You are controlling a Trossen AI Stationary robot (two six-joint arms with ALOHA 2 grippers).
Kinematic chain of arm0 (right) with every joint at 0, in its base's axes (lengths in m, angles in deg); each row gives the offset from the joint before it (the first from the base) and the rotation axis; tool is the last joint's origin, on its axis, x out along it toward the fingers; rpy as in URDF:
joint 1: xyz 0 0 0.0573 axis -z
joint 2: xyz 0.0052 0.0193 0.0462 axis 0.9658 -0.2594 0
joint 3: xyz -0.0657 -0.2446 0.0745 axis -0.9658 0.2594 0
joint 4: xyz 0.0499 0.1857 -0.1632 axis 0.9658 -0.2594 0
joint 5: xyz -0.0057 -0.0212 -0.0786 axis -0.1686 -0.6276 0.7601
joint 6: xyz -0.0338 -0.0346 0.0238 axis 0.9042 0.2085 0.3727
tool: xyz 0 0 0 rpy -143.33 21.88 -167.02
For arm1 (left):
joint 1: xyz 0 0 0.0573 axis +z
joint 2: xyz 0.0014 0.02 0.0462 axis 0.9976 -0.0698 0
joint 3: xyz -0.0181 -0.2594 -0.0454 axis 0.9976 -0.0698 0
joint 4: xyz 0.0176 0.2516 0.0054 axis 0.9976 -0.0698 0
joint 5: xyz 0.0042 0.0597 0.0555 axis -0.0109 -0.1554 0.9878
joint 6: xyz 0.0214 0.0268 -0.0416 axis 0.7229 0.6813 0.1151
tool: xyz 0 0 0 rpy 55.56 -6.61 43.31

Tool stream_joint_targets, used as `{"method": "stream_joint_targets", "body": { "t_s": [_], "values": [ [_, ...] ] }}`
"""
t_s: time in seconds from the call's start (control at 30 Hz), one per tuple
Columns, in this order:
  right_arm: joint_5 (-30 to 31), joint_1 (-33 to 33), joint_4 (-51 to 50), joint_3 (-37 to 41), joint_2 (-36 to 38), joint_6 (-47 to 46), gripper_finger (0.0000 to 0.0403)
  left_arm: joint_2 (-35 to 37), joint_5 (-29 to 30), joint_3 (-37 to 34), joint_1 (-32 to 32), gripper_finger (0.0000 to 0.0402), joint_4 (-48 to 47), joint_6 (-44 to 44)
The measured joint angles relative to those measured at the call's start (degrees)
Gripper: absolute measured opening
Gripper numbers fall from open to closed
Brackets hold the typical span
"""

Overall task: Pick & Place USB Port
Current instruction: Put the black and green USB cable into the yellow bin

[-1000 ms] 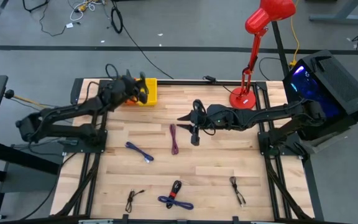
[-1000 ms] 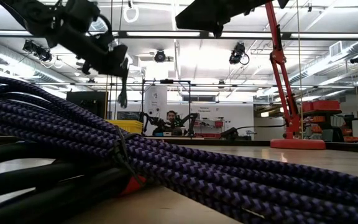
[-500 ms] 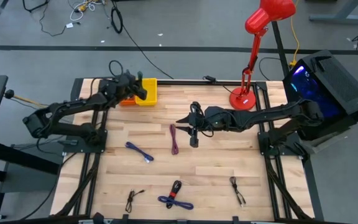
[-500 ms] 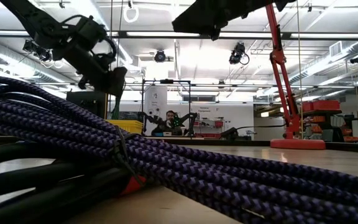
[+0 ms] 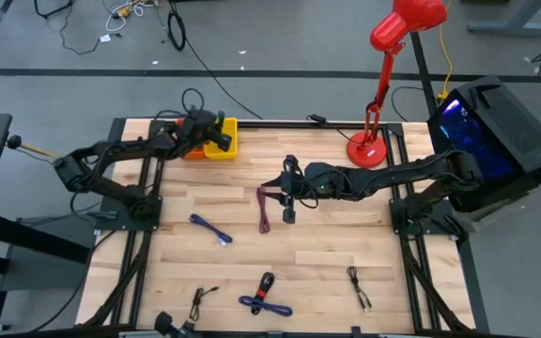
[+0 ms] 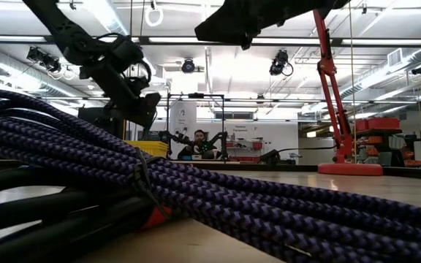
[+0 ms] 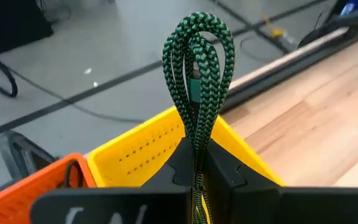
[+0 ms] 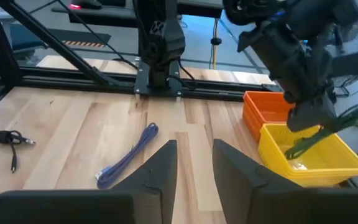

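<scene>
Wooden bench (image 5: 327,253) fills the high view, loose cables scattered over it, a red lamp (image 5: 383,56) at the far edge and two bins at the far left corner. Left arm is the one in play: its left gripper (image 7: 196,163) hangs over the yellow bin (image 5: 222,137), jaws pinched tight on a bundled green cable (image 7: 197,74), whose loop sticks straight out past the fingertips. From the right wrist view the green cable slants down toward the yellow bin's open top, so the drop lies directly below the jaws, with the orange bin (image 5: 193,148) touching it on the side nearer the left arm's base. Right arm waits mid-bench, right gripper (image 8: 194,163) with jaws parted and empty, a maroon cable (image 5: 263,208) just beside it. Release looks like the next call, and the left arm owns it
</scene>
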Motion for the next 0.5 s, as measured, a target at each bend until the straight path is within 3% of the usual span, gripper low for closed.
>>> {"method": "stream_joint_targets", "body": {
  "t_s": [0.13, 0.27, 0.5],
  "values": [
    [0.01, 0.0, -1.01, 0.0, 0.0, -0.02, 0.0102, -3.06, 3.64, 4.2, 0.0, 0.0017, -7.61, -0.47],
    [0.09, 0.0, -1.17, 0.0, 0.0, 0.39, 0.0102, -4.94, 3.72, 5.76, 0.0, 0.0017, -8.64, -0.87],
    [0.17, 0.0, -1.54, 0.0, 0.02, 0.83, 0.0102, -5.28, -0.98, 6.14, 0.37, 0.0019, -8.93, -2.4]
  ]
}}
